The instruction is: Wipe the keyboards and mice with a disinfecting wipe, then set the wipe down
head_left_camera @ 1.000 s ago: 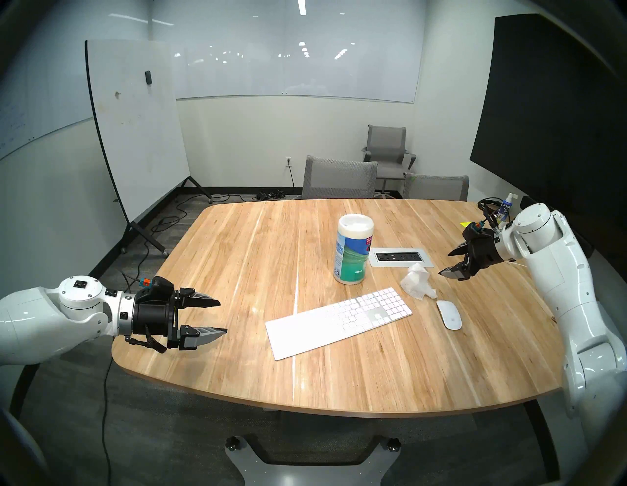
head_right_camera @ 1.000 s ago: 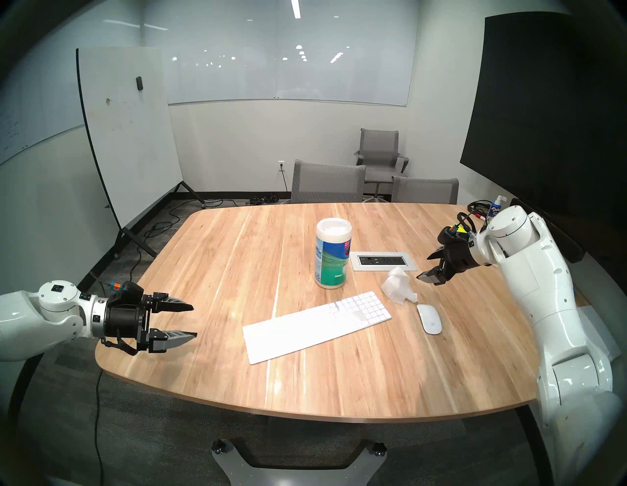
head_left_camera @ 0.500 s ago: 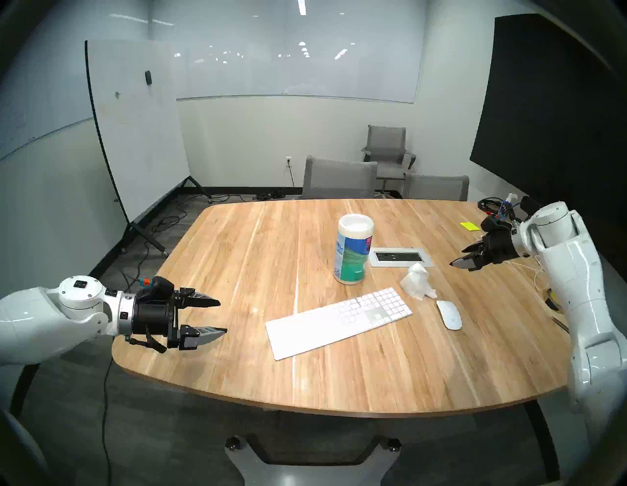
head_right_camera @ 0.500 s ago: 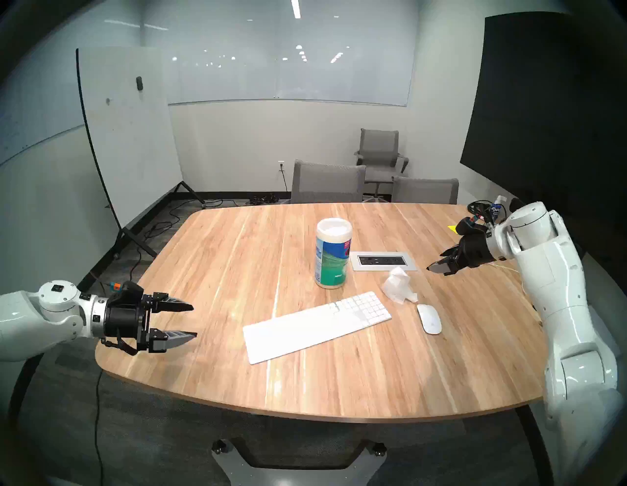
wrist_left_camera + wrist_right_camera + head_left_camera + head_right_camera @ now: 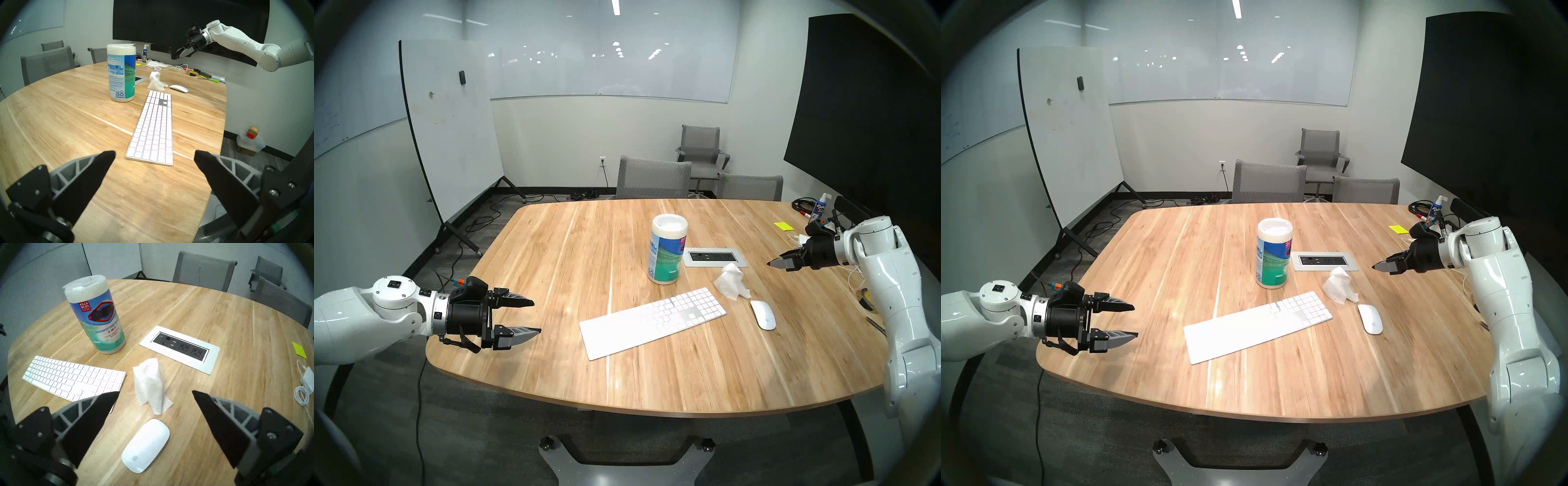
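Crumpled wipe (image 5: 732,286) lying loose on the surface (image 5: 551,271), wedged between keyboard (image 5: 653,320) and mouse (image 5: 762,314), likely parked there after wiping. Right gripper (image 5: 778,262) spread wide, empty, hanging clear. Left gripper (image 5: 531,317) gaping too, holding nothing, well aside.

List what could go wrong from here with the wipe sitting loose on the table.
1. The crumpled wipe stands propped between the keyboard and the mouse; a grab from the open right gripper could nudge either.
2. The wipes canister stands tall behind the keyboard, so a sweeping arm might tip it.
3. The charger cable lies near the right arm and could snag.
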`<state>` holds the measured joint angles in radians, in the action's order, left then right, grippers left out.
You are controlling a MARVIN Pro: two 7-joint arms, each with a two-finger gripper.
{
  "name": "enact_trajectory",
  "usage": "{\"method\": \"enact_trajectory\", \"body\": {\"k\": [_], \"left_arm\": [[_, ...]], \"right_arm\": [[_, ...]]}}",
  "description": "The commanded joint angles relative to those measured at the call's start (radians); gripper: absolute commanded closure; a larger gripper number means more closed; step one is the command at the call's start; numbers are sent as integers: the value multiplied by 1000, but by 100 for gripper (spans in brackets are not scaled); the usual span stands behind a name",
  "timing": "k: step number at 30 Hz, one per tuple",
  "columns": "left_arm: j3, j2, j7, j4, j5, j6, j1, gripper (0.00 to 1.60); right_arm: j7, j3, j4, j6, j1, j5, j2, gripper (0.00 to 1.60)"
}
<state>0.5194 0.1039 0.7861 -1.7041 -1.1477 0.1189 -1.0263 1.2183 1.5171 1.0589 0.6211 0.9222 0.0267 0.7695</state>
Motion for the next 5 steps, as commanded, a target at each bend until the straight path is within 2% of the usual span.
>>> {"method": "enact_trajectory", "body": {"k": [1,5], "left_arm": [[10,0,-1,-3,-5,4,10,0],[10,0,-1,-3,-5,4,10,0]], "right_arm": [[115,-9,14,-5,-15,43,-29,0],[108,-21,14,-5,-16,58,-36,0]]}}
